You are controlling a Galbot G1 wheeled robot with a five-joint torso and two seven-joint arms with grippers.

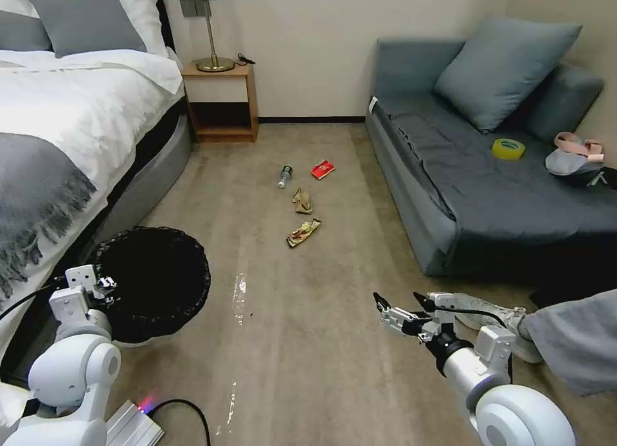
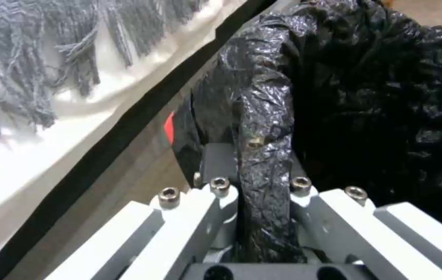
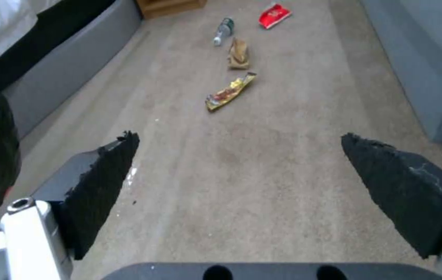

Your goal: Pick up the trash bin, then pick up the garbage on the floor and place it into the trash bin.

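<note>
Beside the bed, on the robot's left, the bin is held with its black-bagged mouth facing up. The left gripper has its fingers closed on the near rim, one inside and one outside the crinkled bag; the left wrist view shows the rim pinched between them.

The right gripper hangs low over the floor on the robot's right, spread wide and holding nothing. In the right wrist view its two black pads stand well apart with bare carpet between them.

The garbage lies ahead in the middle of the floor, between the bed and the sofa. The bottle is farthest on the left, lying on its side with its long axis running toward the robot and its cap at the near end. The red packet lies just right of it. The brown paper sits nearer, its length running roughly front to back. The foil wrapper is nearest, a long strip lying on a diagonal, its far end angled to the right. The four pieces are near each other but not touching.
</note>
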